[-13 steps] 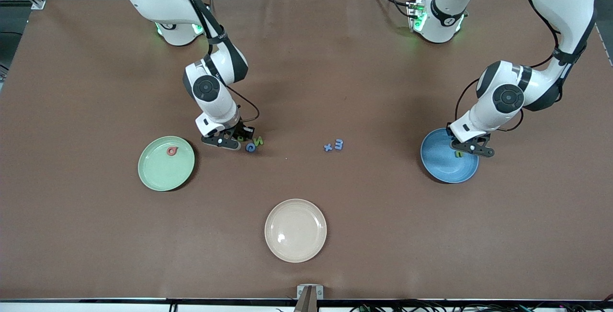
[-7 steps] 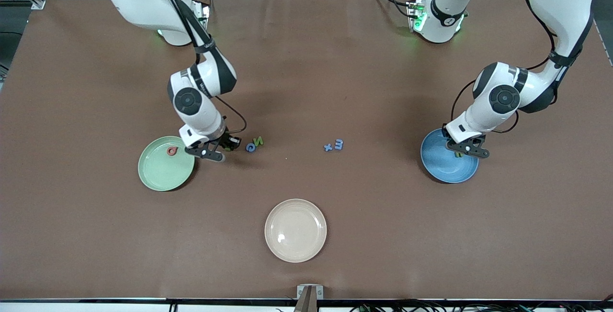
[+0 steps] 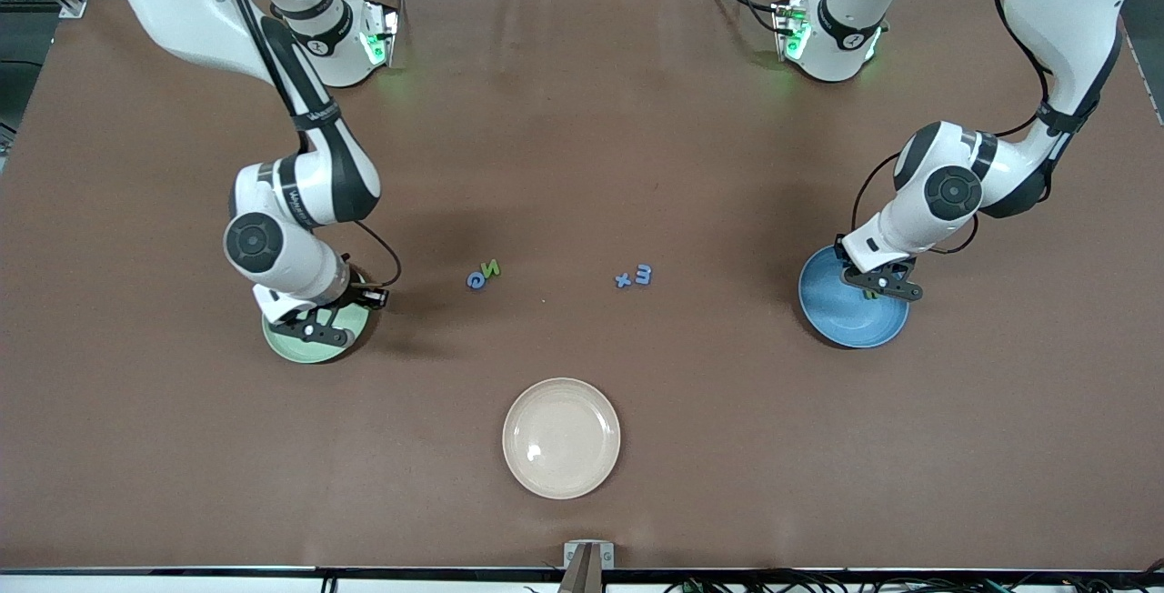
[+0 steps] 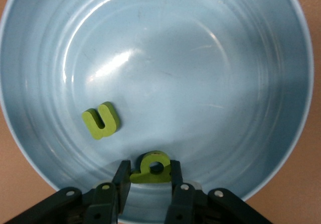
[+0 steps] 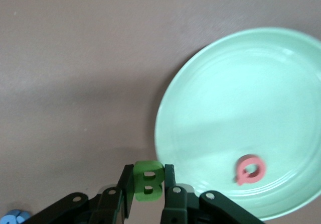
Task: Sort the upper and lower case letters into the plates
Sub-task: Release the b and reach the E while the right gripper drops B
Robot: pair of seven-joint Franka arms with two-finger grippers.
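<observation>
Right gripper [image 5: 146, 186] pinches green B [image 5: 147, 181] at mint plate [image 5: 281, 73] rim; left gripper [image 4: 149, 176] grips, seemingly, lime letter [image 4: 151, 166] over blue plate [image 4: 281, 58].

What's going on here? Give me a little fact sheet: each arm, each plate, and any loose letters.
left gripper: over blue plate, jaws shut on yellow-green letter
blue plate contents: yellow-green u
right gripper: at mint green plate edge, jaws shut on green B
mint green plate contents: pink letter
cream plate: no letters
loose letters: four, on the table between the plates

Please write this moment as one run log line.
right gripper: holds green B, over green plate edge | left gripper: holds lime letter, over blue plate | loose letters: four
</observation>
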